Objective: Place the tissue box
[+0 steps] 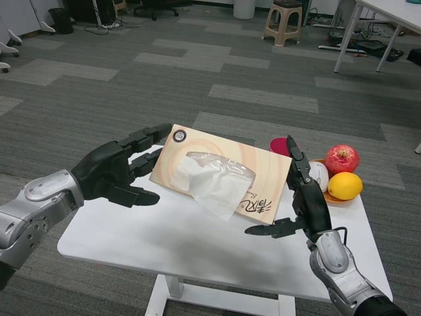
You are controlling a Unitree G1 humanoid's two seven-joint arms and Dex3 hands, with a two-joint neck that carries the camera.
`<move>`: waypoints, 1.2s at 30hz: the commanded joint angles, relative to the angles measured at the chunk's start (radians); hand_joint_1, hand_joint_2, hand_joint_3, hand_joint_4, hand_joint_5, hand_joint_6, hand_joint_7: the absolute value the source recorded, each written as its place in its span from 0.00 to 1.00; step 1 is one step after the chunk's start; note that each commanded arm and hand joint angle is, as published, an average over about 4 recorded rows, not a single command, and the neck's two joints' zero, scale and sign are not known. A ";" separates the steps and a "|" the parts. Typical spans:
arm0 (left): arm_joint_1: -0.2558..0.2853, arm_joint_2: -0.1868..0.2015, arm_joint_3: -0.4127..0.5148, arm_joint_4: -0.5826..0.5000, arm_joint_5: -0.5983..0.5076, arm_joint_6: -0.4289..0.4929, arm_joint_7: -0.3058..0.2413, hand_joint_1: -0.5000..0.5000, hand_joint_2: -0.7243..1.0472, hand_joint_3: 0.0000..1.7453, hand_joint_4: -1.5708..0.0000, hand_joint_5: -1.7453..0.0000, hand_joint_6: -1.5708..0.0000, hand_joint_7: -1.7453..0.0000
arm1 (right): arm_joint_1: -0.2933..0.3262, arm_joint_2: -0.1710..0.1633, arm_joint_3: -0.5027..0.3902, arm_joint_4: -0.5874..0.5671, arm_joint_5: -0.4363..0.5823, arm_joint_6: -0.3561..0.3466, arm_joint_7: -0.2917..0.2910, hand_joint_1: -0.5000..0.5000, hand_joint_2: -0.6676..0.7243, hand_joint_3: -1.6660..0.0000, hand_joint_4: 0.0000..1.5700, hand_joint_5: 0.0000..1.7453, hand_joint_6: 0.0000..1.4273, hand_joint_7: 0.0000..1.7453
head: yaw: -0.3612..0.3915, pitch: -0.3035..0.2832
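Both hands [122, 172] [304, 197] around tissue box [220, 174]

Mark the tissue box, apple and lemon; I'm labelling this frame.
tissue box [263, 172]: head view, printed top face.
apple [342, 158]: head view, red front.
lemon [345, 185]: head view, yellow middle.

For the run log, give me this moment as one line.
tissue box: held above table | left hand: on its left end | right hand: on its right end | fruit plate: behind

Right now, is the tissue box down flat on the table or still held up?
Held up and tilted. The tissue box sits between the left hand and right hand, its far edge raised above the white table, a tissue hanging out.
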 commanded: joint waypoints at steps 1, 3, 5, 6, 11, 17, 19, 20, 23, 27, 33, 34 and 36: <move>-0.026 -0.040 -0.040 -0.058 -0.019 -0.002 -0.040 1.00 1.00 0.15 1.00 0.94 1.00 1.00 | -0.012 0.033 0.026 -0.049 -0.025 -0.012 0.034 0.04 0.11 0.76 0.11 0.28 0.00 0.00 | 0.001 0.000; -0.025 -0.039 -0.041 -0.058 -0.018 -0.002 -0.040 1.00 1.00 0.15 1.00 0.94 1.00 1.00 | -0.012 0.033 0.025 -0.048 -0.025 -0.012 0.034 0.04 0.11 0.76 0.11 0.28 0.00 0.00 | 0.002 -0.001; -0.024 -0.039 -0.042 -0.058 -0.018 -0.002 -0.040 1.00 1.00 0.15 1.00 0.94 1.00 1.00 | -0.013 0.033 0.026 -0.046 -0.024 -0.012 0.034 0.04 0.14 0.76 0.11 0.28 0.00 0.00 | 0.002 -0.001; -0.024 -0.038 -0.042 -0.058 -0.017 -0.002 -0.040 1.00 1.00 0.15 1.00 0.94 1.00 1.00 | -0.013 0.033 0.026 -0.046 -0.023 -0.012 0.034 0.04 0.14 0.76 0.11 0.28 0.00 0.00 | 0.003 -0.001; -0.024 -0.038 -0.042 -0.058 -0.016 0.000 -0.040 1.00 1.00 0.15 1.00 0.90 1.00 1.00 | -0.014 0.033 0.026 -0.043 -0.025 -0.012 0.033 0.04 0.13 0.75 0.11 0.28 0.00 0.00 | 0.004 -0.001; -0.021 -0.038 -0.044 -0.058 -0.016 0.001 -0.040 1.00 1.00 0.15 1.00 0.94 1.00 1.00 | -0.018 0.032 0.032 -0.036 -0.025 -0.012 0.034 0.04 0.11 0.76 0.13 0.28 0.00 0.00 | 0.005 -0.005; -0.019 -0.039 -0.046 -0.057 -0.016 0.001 -0.040 1.00 1.00 0.15 1.00 0.94 1.00 1.00 | -0.020 0.032 0.037 -0.028 -0.025 -0.012 0.033 0.04 0.13 0.76 0.13 0.28 0.00 0.00 | 0.006 -0.006; -0.018 -0.040 -0.047 -0.056 -0.016 0.001 -0.041 1.00 1.00 0.15 1.00 0.94 1.00 1.00 | -0.020 0.032 0.040 -0.023 -0.025 -0.012 0.033 0.04 0.14 0.76 0.13 0.28 0.00 0.00 | 0.006 -0.006; -0.018 -0.041 -0.053 -0.051 -0.015 0.002 -0.041 1.00 1.00 0.15 1.00 0.94 1.00 1.00 | -0.023 0.032 0.050 -0.011 -0.023 -0.012 0.034 0.04 0.14 0.76 0.13 0.28 0.00 0.00 | 0.006 -0.010; -0.017 -0.044 -0.060 -0.049 -0.011 0.002 -0.042 1.00 1.00 0.15 1.00 0.94 1.00 1.00 | -0.027 0.032 0.063 0.011 -0.023 -0.012 0.034 0.04 0.14 0.74 0.14 0.28 0.00 0.00 | 0.002 -0.011; -0.004 -0.057 -0.065 -0.040 0.002 0.007 -0.044 1.00 1.00 0.15 1.00 0.94 1.00 1.00 | -0.027 0.034 0.073 0.047 -0.023 -0.012 0.034 0.04 0.14 0.75 0.13 0.28 0.00 0.00 | -0.001 -0.013; -0.002 -0.061 -0.068 -0.037 0.003 0.007 -0.045 1.00 1.00 0.15 1.00 0.94 1.00 1.00 | -0.027 0.035 0.075 0.053 -0.023 -0.012 0.034 0.04 0.14 0.75 0.13 0.28 0.00 0.00 | -0.002 -0.013; 0.007 -0.069 -0.073 -0.028 0.006 0.007 -0.047 1.00 1.00 0.15 1.00 0.94 1.00 1.00 | -0.027 0.035 0.083 0.072 -0.023 -0.012 0.034 0.04 0.11 0.73 0.13 0.28 0.00 0.00 | 0.000 -0.016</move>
